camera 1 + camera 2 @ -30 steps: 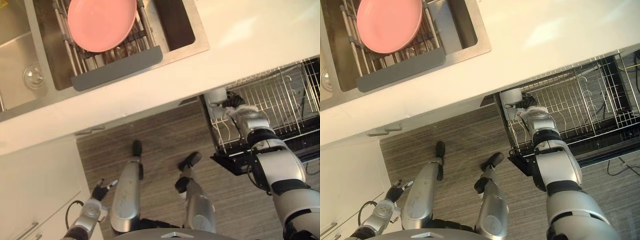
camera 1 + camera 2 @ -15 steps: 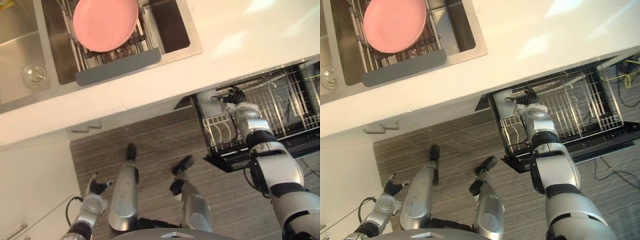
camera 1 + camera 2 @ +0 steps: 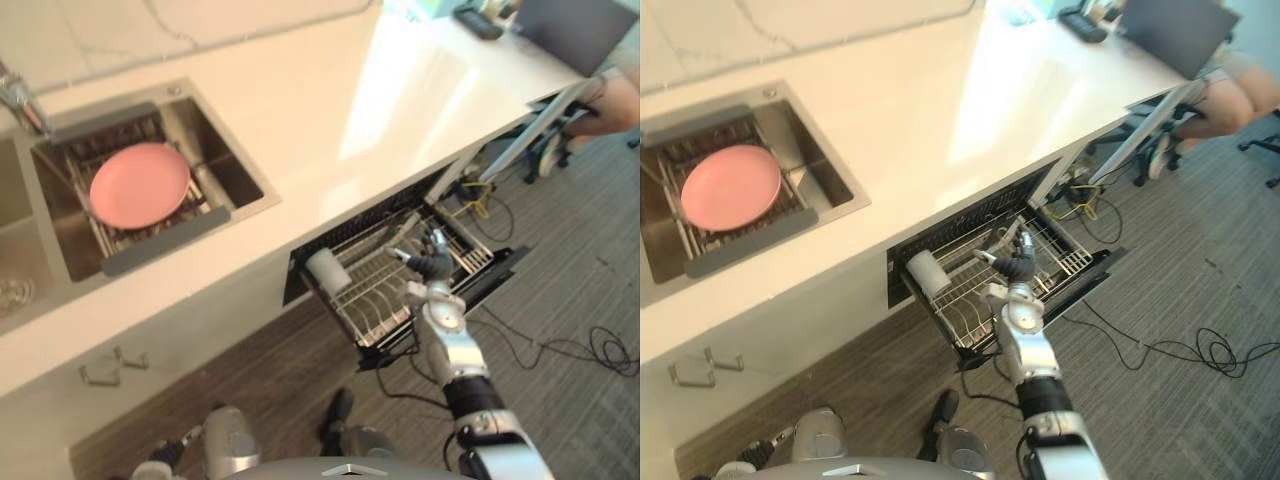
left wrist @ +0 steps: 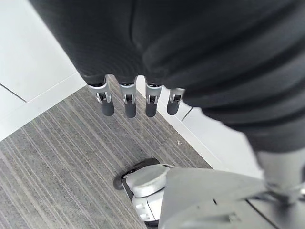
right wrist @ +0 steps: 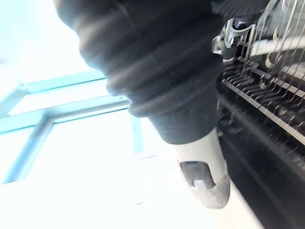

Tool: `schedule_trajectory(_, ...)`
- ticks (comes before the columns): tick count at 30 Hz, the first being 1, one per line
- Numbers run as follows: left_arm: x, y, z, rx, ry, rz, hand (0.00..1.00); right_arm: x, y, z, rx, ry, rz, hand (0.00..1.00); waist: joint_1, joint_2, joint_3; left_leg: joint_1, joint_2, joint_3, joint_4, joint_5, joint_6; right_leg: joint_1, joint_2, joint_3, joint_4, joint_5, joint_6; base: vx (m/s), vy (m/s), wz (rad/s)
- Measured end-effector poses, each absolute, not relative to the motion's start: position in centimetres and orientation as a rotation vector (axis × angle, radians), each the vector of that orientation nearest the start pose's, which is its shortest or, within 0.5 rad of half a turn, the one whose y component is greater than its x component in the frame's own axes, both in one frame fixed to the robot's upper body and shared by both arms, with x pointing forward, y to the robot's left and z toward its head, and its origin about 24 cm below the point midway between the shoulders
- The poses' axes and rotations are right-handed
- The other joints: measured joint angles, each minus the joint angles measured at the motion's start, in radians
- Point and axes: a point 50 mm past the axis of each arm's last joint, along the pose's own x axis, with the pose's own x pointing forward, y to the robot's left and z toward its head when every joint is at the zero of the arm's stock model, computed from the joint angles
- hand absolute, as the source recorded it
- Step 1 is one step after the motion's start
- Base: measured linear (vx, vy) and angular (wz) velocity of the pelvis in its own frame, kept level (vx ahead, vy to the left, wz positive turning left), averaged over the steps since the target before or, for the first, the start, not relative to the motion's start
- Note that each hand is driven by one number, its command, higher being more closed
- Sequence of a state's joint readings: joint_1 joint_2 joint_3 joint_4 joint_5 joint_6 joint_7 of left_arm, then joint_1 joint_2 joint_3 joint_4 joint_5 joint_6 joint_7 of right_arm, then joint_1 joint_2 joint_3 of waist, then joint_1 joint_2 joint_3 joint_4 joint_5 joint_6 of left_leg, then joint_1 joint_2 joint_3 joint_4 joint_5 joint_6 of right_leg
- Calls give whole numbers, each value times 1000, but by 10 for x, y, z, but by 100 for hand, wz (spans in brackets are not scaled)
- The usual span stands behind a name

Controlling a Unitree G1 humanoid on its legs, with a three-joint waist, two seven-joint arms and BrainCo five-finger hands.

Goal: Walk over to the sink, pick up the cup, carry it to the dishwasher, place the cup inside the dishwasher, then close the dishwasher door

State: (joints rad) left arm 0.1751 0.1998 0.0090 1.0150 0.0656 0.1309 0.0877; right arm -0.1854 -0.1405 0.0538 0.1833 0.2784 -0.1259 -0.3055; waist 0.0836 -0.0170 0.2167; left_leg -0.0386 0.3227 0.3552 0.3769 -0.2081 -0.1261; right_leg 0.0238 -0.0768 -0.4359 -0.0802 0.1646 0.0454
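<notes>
Over the drawn-out dishwasher rack (image 3: 375,295) the right hand (image 3: 430,262) hovers with its fingers spread and straight, as far as the head views let me judge; it holds nothing and I see no wire or dish between its fingers; its own wrist view shows dark fingertips close to the rack's wires, but too little to say whether they touch. At the hand's 9 o'clock, well apart from it, the pale cup (image 3: 327,270) sits inside the rack near the worktop (image 3: 400,90) edge; whether it stands or lies on its side I cannot tell. At the rack's 3 o'clock the dark dishwasher door (image 3: 505,268) is down and open. At 10 o'clock from the rack, the sink (image 3: 240,170) holds a pink plate (image 3: 139,185); at 1 o'clock a person (image 3: 610,100) sits by the worktop's far end. Low at 7 o'clock, the left hand (image 4: 126,102) hangs over the striped floor (image 4: 52,157) with relaxed, empty fingers.

A second ago the right hand was right against the cup at the rack's corner; now it is clear of the cup, which stays in the rack; the whole picture has swung, so the camera has moved.
</notes>
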Motion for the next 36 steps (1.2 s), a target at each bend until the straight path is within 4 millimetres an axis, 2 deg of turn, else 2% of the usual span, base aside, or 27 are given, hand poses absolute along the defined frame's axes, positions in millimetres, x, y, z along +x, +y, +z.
schedule_trajectory(3,40,226,-166,202,1326,250,0,277,-155,81,196,-242,-172,0,-3,24,-20,49,6,56,-12,4,-2,29,-2,6,0,1,0,62,36,-3)
schedule_trajectory(5,37,225,-166,211,1326,273,0,270,-156,96,147,-332,-172,0,-32,29,-32,66,29,224,8,35,20,65,-29,-39,0,-5,11,66,93,71)
schedule_trajectory(6,35,226,-166,238,1325,273,0,267,-158,107,143,-384,-163,0,-53,32,-39,89,40,353,10,44,39,89,-49,-74,0,-11,23,57,123,85)
schedule_trajectory(7,31,225,-166,260,1338,272,0,264,-158,117,141,-434,-136,0,-57,38,-52,103,44,424,7,51,51,99,-64,-93,-1,-14,31,52,119,67)
schedule_trajectory(8,30,224,-166,260,1347,278,0,263,-157,122,140,-457,-120,0,-56,41,-55,108,43,442,6,52,54,105,-70,-100,-2,-15,36,25,121,40)
schedule_trajectory(10,24,219,-168,201,1385,317,0,262,-154,127,170,-481,-82,0,-53,47,-67,112,22,444,-2,46,64,115,-86,-121,-7,-17,55,-3,105,21)
schedule_trajectory(11,22,217,-169,180,1388,340,0,262,-153,127,182,-479,-74,0,-53,44,-70,113,14,443,-12,46,64,113,-92,-122,-7,-15,57,-11,92,9)
schedule_trajectory(14,17,211,-170,36,1407,442,0,262,-144,126,221,-461,-40,0,-53,26,-85,133,-56,440,-101,74,65,110,-127,-126,-8,-5,65,10,106,8)
schedule_trajectory(17,10,209,-172,-80,1458,468,0,264,-141,129,252,-462,-27,0,-53,11,-102,164,-129,427,-227,131,75,114,-155,-151,-6,3,68,23,100,21)
schedule_trajectory(19,8,210,-172,-89,1479,476,0,263,-144,131,263,-459,-36,0,-63,5,-121,163,-171,387,-304,174,84,120,-167,-189,-1,3,76,33,66,66)
schedule_trajectory(20,6,211,-172,-85,1491,476,0,264,-151,132,261,-460,-71,0,-68,-9,-125,162,-198,343,-355,202,91,135,-181,-240,4,-8,86,43,104,87)
schedule_trajectory(21,6,211,-172,-81,1496,475,0,264,-153,131,261,-452,-83,0,-68,-12,-130,161,-209,320,-372,207,92,129,-194,-258,28,-24,90,54,155,105)
schedule_trajectory(22,6,211,-172,-74,1497,471,0,264,-160,131,253,-448,-118,0,-69,-13,-131,160,-232,264,-403,206,93,105,-238,-284,141,-76,90,63,185,98)
schedule_trajectory(23,7,211,-172,-53,1497,451,0,264,-168,131,245,-449,-154,0,-70,-15,-129,151,-252,209,-423,211,103,70,-291,-269,283,-122,72,72,171,100)
schedule_trajectory(24,8,210,-172,-31,1500,428,0,263,-172,130,244,-445,-177,0,-71,-13,-128,148,-255,177,-427,216,109,47,-311,-220,354,-127,61,75,126,101)
schedule_trajectory(25,9,211,-172,9,1502,393,0,261,-176,127,244,-434,-205,0,-83,-17,-126,145,-256,128,-426,221,118,16,-330,-137,458,-120,33,154,98,136)
schedule_trajectory(26,14,215,-171,48,1500,366,0,257,-182,120,250,-411,-240,0,-106,-7,-114,145,-247,42,-418,231,133,-10,-309,-33,537,-177,4,156,41,158)
schedule_trajectory(27,21,219,-170,71,1491,349,0,254,-186,115,256,-394,-258,0,-108,-25,-100,139,-234,-15,-411,231,133,-11,-258,29,520,-261,12,142,-33,171)
schedule_trajectory(28,29,225,-168,119,1486,305,0,251,-191,113,280,-386,-280,0,-106,-53,-77,132,-226,-80,-406,232,132,-18,-184,114,465,-312,19,42,-85,126)
schedule_trajectory(29,32,229,-167,140,1485,290,0,250,-194,113,292,-392,-290,0,-108,-69,-71,121,-226,-104,-401,235,128,-23,-152,152,429,-316,25,43,-121,131)
schedule_trajectory(30,37,235,-166,192,1479,250,0,246,-199,120,325,-433,-312,0,-107,-98,-63,112,-239,-139,-397,250,117,-26,-107,208,352,-292,27,50,-153,114)
schedule_trajectory(31,40,239,-165,232,1474,226,0,243,-202,129,346,-488,-319,0,-106,-127,-62,112,-271,-165,-404,257,113,-27,-101,234,307,-234,24,50,-168,111)
schedule_trajectory(32,41,240,-165,264,1477,204,0,241,-203,133,354,-516,-323,0,-111,-131,-62,124,-292,-178,-423,267,112,-26,-107,245,302,-224,67,144,-148,81)
schedule_trajectory(33,42,234,-166,306,1474,144,0,241,-207,136,355,-538,-333,0,-104,-113,-87,150,-290,-185,-464,289,96,-16,-105,228,290,-240,52,159,-110,44)
schedule_trajectory(34,47,227,-166,315,1457,110,0,243,-209,142,361,-568,-345,0,-95,-76,-82,153,-277,-180,-463,295,95,3,-90,221,258,-230,53,160,-82,18)
schedule_trajectory(36,51,220,-167,314,1447,79,0,244,-211,144,370,-579,-366,0,-98,-51,-72,153,-269,-181,-464,293,95,32,-75,211,204,-201,56,62,-37,-2)
